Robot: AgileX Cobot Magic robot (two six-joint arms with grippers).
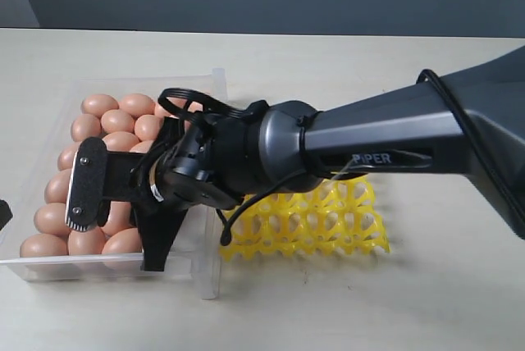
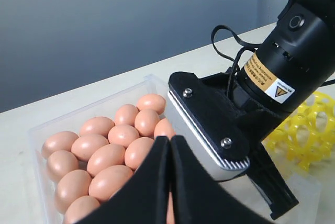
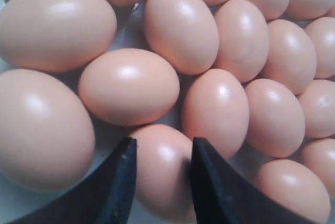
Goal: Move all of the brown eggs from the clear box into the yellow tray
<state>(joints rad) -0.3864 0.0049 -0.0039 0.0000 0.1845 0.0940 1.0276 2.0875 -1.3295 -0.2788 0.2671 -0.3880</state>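
Clear box (image 1: 209, 281): on the table (image 1: 410, 302), just beside the yellow tray (image 1: 328, 228), holding the brown eggs (image 1: 119, 121) packed side by side. Right gripper (image 3: 163, 143): down inside the box, jaws part open on either side of one egg (image 3: 162, 182) lying among the rest. Left gripper (image 2: 169, 140): near the box, fingers pressed together, holding nothing.

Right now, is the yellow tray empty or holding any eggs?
Empty where visible: the yellow tray shows only bare cups, but the arm hides part of it.
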